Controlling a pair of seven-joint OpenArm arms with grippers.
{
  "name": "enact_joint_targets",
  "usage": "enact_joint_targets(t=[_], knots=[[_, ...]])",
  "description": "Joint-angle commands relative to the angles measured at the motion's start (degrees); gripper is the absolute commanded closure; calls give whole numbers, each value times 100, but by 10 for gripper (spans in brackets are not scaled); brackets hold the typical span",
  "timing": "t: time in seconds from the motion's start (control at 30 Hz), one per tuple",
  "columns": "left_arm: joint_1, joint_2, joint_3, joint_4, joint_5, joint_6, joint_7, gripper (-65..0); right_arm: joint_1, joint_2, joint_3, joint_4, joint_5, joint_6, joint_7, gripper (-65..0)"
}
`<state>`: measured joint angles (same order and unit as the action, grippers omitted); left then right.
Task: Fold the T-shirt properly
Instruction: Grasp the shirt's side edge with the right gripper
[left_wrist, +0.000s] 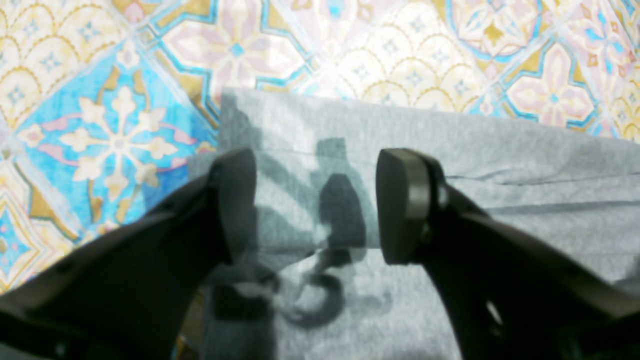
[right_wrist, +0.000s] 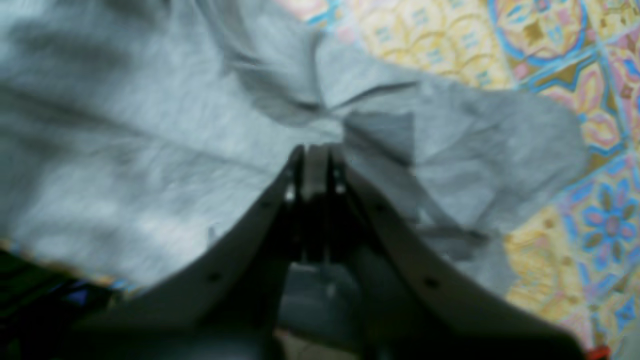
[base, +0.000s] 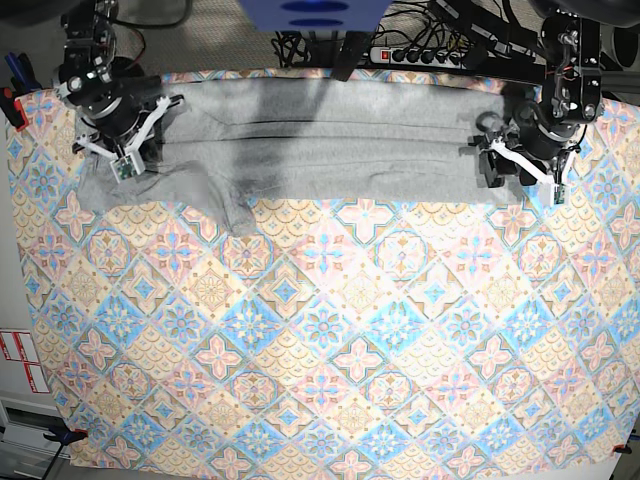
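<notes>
The T-shirt (base: 330, 140) along the top of the base view is plain light heather-grey, with the gripper's dark shadows falling on it at the centre of the left wrist view; the tablecloth (base: 320, 340) wears pastel tiles of blue, pink and yellow-gold flower medallions and scallops.

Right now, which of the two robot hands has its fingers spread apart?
The left gripper, at the base view's right: its fingers gape over the T-shirt. The right gripper is pressed shut.
</notes>
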<state>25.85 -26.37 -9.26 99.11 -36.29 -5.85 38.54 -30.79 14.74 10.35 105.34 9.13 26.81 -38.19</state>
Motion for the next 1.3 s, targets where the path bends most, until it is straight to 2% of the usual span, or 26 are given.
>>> enact_joint_targets(t=[0.0, 0.3, 0.53, 0.77, 1.27], knots=[[-22, -75, -37, 71, -32, -18, -96, -388, -56, 69, 33, 108, 24, -13, 88, -2], [-40, -75, -55, -87, -41, -18, -96, -388, -346, 60, 24, 108, 24, -13, 132, -9], [-48, -75, -37, -192, -59, -26, -105, -388, 173, 33, -28, 152, 6, -13, 79, -161], [-48, -75, -28, -184, -59, -26, -105, -388, 577, 33, -626, 37, 6, -21, 79, -277], [-48, -75, -37, -184, -59, -26, -105, -388, 1175, 51, -1127, -903, -3, -21, 79, -285]])
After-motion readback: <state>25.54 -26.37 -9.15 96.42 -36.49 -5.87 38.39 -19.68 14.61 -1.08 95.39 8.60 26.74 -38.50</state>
